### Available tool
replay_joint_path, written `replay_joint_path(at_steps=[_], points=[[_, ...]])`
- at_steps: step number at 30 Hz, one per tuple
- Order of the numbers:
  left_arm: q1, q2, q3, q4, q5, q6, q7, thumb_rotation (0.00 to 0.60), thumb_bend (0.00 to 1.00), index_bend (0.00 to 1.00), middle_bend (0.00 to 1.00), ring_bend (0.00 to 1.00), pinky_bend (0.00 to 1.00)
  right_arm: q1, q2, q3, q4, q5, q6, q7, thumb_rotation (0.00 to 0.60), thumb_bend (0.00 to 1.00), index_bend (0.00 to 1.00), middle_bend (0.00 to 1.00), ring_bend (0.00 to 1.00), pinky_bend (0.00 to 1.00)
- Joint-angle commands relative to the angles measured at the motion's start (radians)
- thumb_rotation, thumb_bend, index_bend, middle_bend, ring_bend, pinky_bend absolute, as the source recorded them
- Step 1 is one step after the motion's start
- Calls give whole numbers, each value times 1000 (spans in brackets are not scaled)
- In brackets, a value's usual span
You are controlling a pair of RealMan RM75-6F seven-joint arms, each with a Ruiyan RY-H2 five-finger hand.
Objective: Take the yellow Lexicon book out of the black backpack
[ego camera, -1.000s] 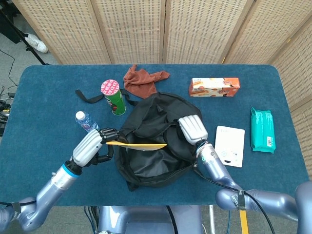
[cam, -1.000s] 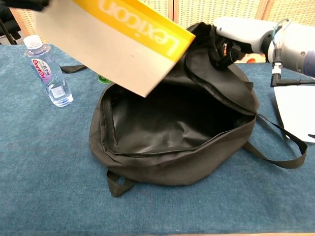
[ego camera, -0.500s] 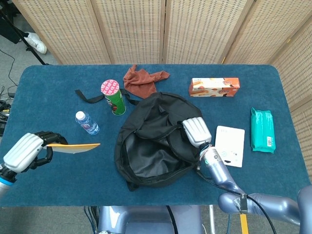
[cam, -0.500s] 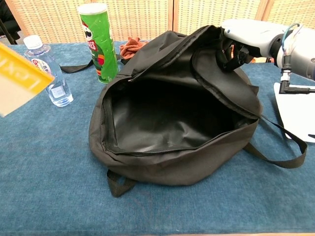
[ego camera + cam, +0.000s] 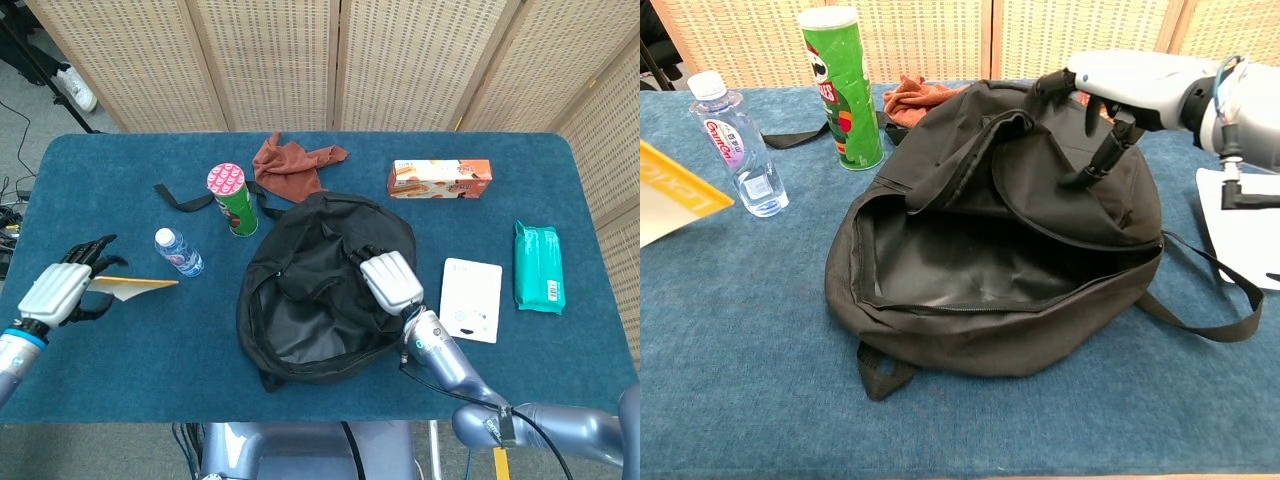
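The yellow Lexicon book [image 5: 135,287] lies low over the table at the far left, outside the black backpack [image 5: 320,290]; the chest view shows its corner [image 5: 675,195] at the left edge. My left hand [image 5: 58,290] is at the book's left end with its fingers spread apart, and no grip on it shows. The backpack [image 5: 990,290] sits mid-table with its mouth open toward me and nothing visible inside. My right hand [image 5: 388,280] rests on the backpack's top flap, fingers [image 5: 1095,155] stretched out against the fabric.
A water bottle [image 5: 178,251] and a green chip can [image 5: 232,200] stand between the book and the backpack. A brown cloth [image 5: 295,162] and a snack box [image 5: 440,178] lie behind it. A white card [image 5: 471,299] and a teal wipes pack [image 5: 539,267] lie to the right.
The left hand carried the book from above the backpack to the far left, lowered it and spread its fingers. The right hand uncurled its fingers and the raised flap sank.
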Motion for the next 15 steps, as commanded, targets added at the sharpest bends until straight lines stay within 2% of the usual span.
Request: replay_joint_path(at_steps=[1,4,8,11,15], points=[[11,-56,-66,16,-32,60,20,600,114,0,0,0,0,-13,38,-18,-30,-73,17,-15,600,0,99,0,0,168],[22,-52,-83,11,-14,89,-14,600,63,0,0,0,0,-27,53,-21,-45,-97,32,-6,600,0,92,0,0,163],[39,-17,-98,-20,5,111,-68,600,55,0,0,0,0,-52,95,-27,-76,-142,54,26,600,0,92,0,0,162],[62,18,-111,-42,32,142,-136,600,55,0,0,0,0,-83,151,-34,-102,-194,81,68,600,0,92,0,0,162],[106,52,-115,-76,55,203,-161,600,55,0,0,0,0,-141,246,-52,-120,-270,134,136,600,0,92,0,0,161]])
